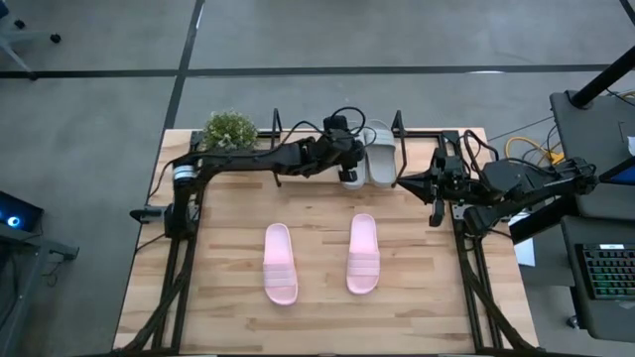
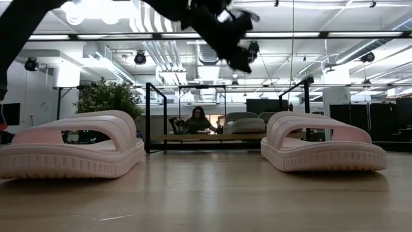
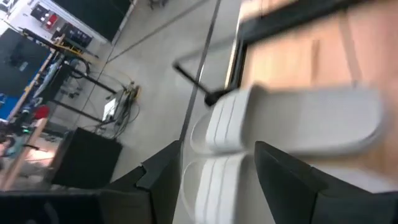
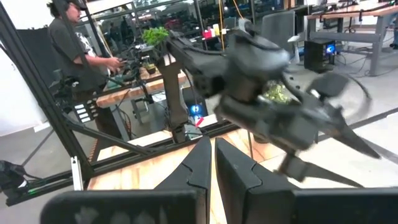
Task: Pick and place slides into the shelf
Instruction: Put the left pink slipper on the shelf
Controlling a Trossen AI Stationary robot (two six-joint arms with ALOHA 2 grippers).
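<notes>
Now left gripper (image 1: 349,171) hangs over the far shelf (image 1: 298,139), fingers spread and empty, above two grey slides (image 1: 381,157) lying long axis near-far. Two pink slides (image 1: 280,263) wait nearer, well apart. Right gripper (image 1: 417,181) beside shelf, pinched closed.

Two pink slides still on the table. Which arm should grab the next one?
Right, probably. The right claw is shut and empty, idling by the shelf, nearest the right-hand pink slide. The left claw is open over the grey slides on the shelf.
</notes>
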